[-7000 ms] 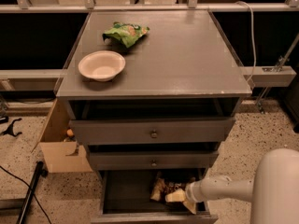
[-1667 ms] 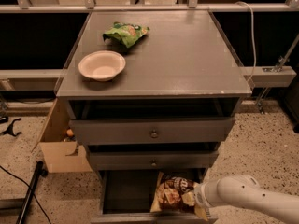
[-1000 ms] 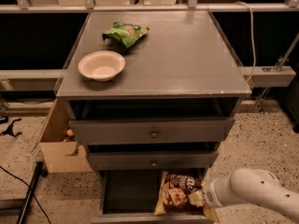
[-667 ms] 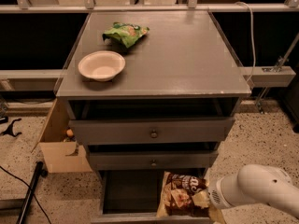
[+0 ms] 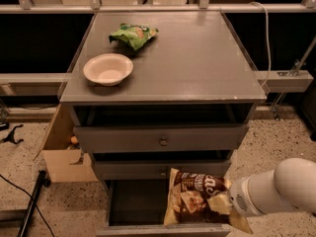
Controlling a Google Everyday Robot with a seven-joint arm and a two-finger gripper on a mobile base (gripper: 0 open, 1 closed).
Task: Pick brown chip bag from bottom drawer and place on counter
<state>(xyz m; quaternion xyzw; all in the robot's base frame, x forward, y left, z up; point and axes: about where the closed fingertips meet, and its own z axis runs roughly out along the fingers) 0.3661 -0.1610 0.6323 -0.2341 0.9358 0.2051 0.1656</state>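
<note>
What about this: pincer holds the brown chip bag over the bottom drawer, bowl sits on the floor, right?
Wrong place: camera view shows the bowl on the counter. The pincer does hold the brown chip bag over the bottom drawer.

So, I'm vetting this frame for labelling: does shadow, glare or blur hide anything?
Camera view: the bottom drawer is deep in shadow inside; the counter shows a mild sheen near its back edge; the brown chip bag has blurred lettering; the gripper, at the bag's right edge, blends into it.
</note>
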